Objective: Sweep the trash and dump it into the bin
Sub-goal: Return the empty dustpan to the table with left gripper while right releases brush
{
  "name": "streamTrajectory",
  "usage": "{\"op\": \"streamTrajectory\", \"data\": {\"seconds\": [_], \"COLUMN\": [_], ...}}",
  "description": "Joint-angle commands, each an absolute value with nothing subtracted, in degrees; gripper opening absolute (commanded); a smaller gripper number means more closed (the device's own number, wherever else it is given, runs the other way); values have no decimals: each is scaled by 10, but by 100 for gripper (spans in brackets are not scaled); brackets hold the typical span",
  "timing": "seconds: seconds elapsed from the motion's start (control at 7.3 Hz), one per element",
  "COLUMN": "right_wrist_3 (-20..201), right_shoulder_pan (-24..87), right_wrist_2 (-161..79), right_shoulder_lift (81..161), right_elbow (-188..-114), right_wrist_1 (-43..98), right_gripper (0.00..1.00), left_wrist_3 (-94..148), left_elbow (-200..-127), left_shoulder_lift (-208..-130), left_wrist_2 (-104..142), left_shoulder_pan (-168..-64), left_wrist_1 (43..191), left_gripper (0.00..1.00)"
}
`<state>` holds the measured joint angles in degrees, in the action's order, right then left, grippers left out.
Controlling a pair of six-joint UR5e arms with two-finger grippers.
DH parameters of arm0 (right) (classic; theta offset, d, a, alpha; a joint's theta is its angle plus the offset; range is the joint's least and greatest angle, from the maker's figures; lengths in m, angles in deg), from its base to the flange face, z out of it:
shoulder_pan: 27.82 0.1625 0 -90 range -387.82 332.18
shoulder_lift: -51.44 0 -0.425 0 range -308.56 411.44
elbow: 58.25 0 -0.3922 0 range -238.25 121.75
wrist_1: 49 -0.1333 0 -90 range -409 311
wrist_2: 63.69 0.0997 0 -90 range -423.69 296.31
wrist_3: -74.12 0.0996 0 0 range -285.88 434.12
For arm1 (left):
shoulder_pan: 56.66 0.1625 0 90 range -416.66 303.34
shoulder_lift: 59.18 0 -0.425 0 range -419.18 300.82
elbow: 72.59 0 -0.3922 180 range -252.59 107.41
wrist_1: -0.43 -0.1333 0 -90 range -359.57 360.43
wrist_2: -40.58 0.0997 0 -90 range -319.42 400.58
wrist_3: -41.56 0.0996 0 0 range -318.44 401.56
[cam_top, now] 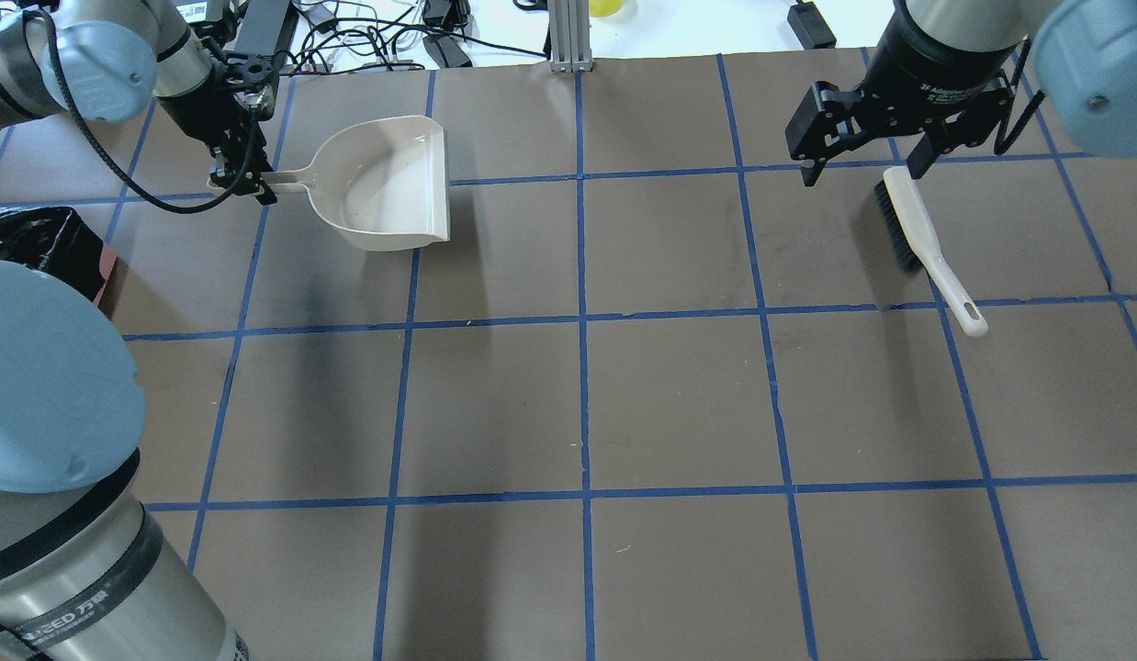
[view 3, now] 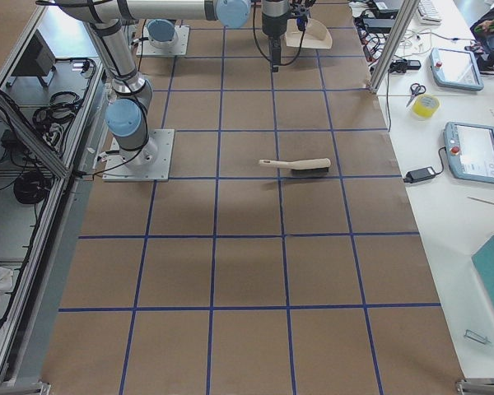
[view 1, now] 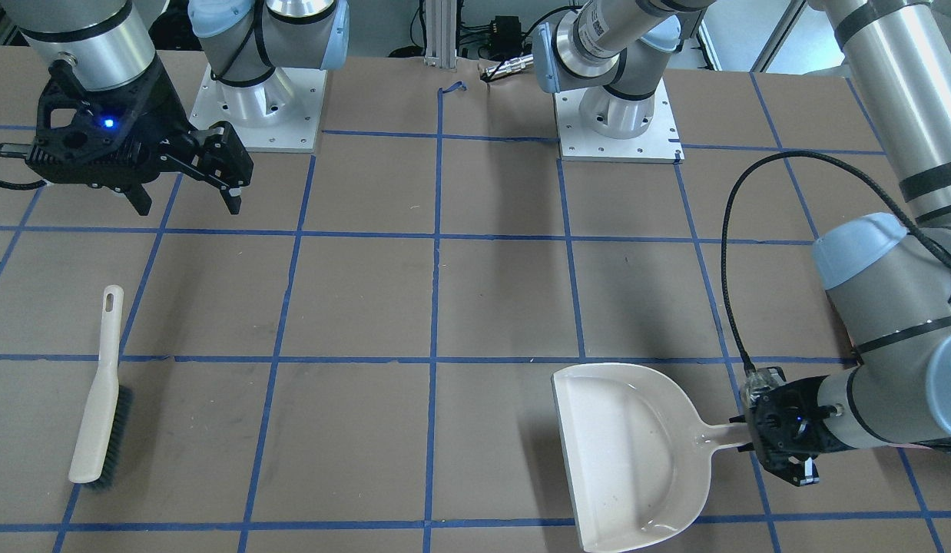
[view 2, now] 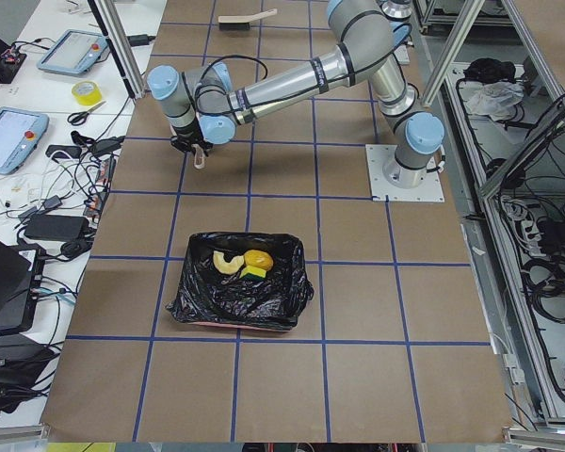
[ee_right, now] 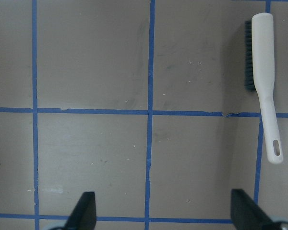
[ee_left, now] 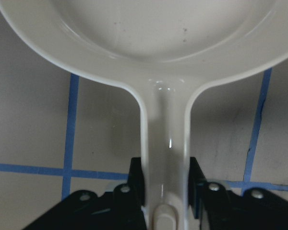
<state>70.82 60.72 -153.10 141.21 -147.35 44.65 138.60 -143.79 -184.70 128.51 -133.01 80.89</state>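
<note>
The bin point(view 2: 196, 303), pink with a black bag, holds the trash: a yellow-orange lump point(view 2: 259, 257), a pale croissant-like piece point(view 2: 226, 265) and a green sponge wedge point(view 2: 254, 274). The bin's corner also shows in the overhead view point(cam_top: 45, 246). My left gripper point(view 1: 783, 453) point(cam_top: 242, 176) is shut on the handle of the empty beige dustpan point(view 1: 629, 453) point(cam_top: 385, 184) point(ee_left: 158, 38), which is level and low over the table. My right gripper point(view 1: 187, 196) point(cam_top: 867, 167) point(ee_right: 165, 215) is open and empty, above the table beside the brush point(view 1: 99, 392) point(cam_top: 927, 248) point(ee_right: 264, 81).
The brush lies flat on the brown paper with its bristles sideways, also in the right exterior view point(view 3: 296, 167). Blue tape lines grid the table. Both arm bases point(view 1: 264, 107) point(view 1: 617, 115) stand at the robot's edge. Cables and devices lie beyond the table's far edge.
</note>
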Motion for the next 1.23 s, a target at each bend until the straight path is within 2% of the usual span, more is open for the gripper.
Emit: {"op": "streamTrajectory", "data": {"seconds": [0.0, 0.82, 0.96, 1.1], "right_wrist_3": [709, 710, 715, 715], "right_shoulder_pan": [607, 607, 607, 607], "right_wrist_2": [-1530, -1539, -1539, -1540], "right_shoulder_lift": [1412, 1408, 1408, 1408], "right_elbow": [-1474, -1474, -1474, -1475], "right_wrist_1": [449, 447, 447, 446], "right_gripper": [100, 100, 100, 100], "left_wrist_3": [1414, 1456, 1450, 1449], "left_elbow": [-1440, -1518, -1523, -1524], "left_shoulder_lift": [-1851, -1837, -1838, -1842], "left_wrist_2": [1352, 1369, 1368, 1366], "left_shoulder_pan": [-1372, -1383, -1383, -1383], "left_wrist_1": [774, 689, 688, 682], "left_gripper": [0, 0, 6, 53]}}
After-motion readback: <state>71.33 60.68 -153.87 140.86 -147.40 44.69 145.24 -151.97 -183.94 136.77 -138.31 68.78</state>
